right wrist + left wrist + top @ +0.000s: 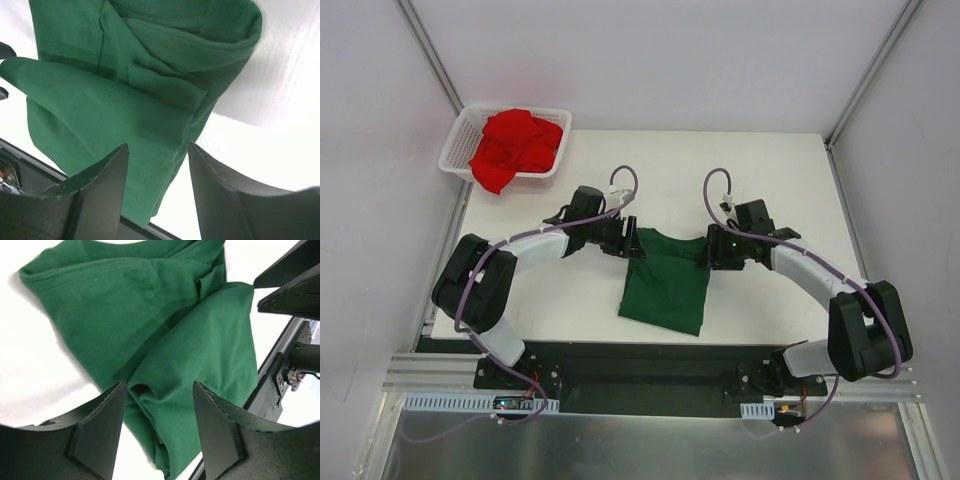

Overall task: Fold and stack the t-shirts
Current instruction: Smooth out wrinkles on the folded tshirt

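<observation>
A dark green t-shirt [665, 285] lies folded into a narrow panel near the table's front middle, its collar end bunched at the back. My left gripper [628, 240] hovers at the shirt's back-left corner. In the left wrist view, the left gripper [159, 385] is open, with a folded edge of the green t-shirt [200, 340] showing between its fingers. My right gripper [713, 252] is at the back-right corner. The right gripper [158, 146] is open over the side edge of the green t-shirt [100, 110]. A bright red t-shirt [515, 148] sits crumpled in the basket.
The white mesh basket [455, 150] stands at the table's back-left corner, overhanging the white table [570, 300]. Grey walls with metal posts close in the back and sides. A black rail [650, 375] carrying the arm bases runs along the near edge.
</observation>
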{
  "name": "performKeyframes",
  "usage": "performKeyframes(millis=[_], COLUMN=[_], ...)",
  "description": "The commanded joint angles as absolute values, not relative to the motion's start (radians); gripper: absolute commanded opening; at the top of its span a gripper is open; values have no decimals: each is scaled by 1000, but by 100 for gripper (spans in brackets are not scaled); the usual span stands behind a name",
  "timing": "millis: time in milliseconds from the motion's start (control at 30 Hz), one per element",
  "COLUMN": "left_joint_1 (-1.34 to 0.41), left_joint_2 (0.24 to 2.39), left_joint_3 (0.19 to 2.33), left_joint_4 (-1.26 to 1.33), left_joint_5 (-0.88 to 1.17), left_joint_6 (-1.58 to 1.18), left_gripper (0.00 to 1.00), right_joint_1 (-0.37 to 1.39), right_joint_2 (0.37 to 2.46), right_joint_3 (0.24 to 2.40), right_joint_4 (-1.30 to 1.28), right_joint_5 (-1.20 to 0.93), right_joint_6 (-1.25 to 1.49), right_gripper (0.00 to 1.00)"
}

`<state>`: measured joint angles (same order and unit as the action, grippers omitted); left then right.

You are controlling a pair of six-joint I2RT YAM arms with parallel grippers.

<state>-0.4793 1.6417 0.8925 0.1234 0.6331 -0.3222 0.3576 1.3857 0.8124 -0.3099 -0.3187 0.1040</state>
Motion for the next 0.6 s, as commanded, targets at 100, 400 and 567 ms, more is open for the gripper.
performKeyframes(millis=[100, 400, 567], left_joint_1=[-500, -511, -511], left_joint_2=[1667, 1687, 1697], left_joint_3=[950, 948, 945], left_joint_4=[158, 169, 173], left_joint_5=[669, 673, 670], left_joint_6=[-316, -324, -324], left_gripper=[53, 47, 47], right_joint_1=[354, 354, 353], right_joint_2=[1350, 1385, 1407], right_joint_3=[801, 801, 804], right_joint_4=[-316, -284, -270], right_joint_5=[-305, -321, -328], right_joint_6=[109, 120, 121], right_gripper=[54, 52, 51])
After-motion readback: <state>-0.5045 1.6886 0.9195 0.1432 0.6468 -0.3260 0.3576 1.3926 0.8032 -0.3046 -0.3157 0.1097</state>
